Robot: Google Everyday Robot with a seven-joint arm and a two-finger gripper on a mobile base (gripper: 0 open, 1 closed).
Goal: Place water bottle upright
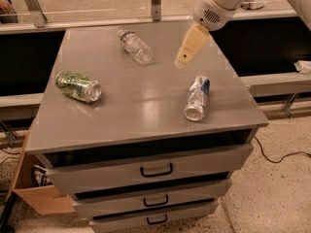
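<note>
Expect the water bottle [136, 46], on its side near the back edge of the cabinet top [146, 101], to be light, thin-walled, prone to roll; grasp its ribbed middle with the gripper [183, 57], hovering toward the back right corner, opening impossible to tell

- water bottle [136, 46], far centre of top: clear ribbed plastic; white cap; white label with small print, its colours too small to tell
- gripper [182, 59], above the top's far right part: pale tan-yellow; arm [218, 4] behind it white, with a dotted grille patch
- can [77, 85], left: green with mottled lighter pattern; silver end
- crushed can [197, 98], right, near edge: silver and white with a blue patch
- cabinet top [141, 110]: plain matt grey with pale sheen; drawer fronts the same grey; drawer handles [156, 171] black
- cardboard box [39, 198], near left: brown
- floor [272, 198]: beige, speckled; cable [277, 157] on it black
</note>
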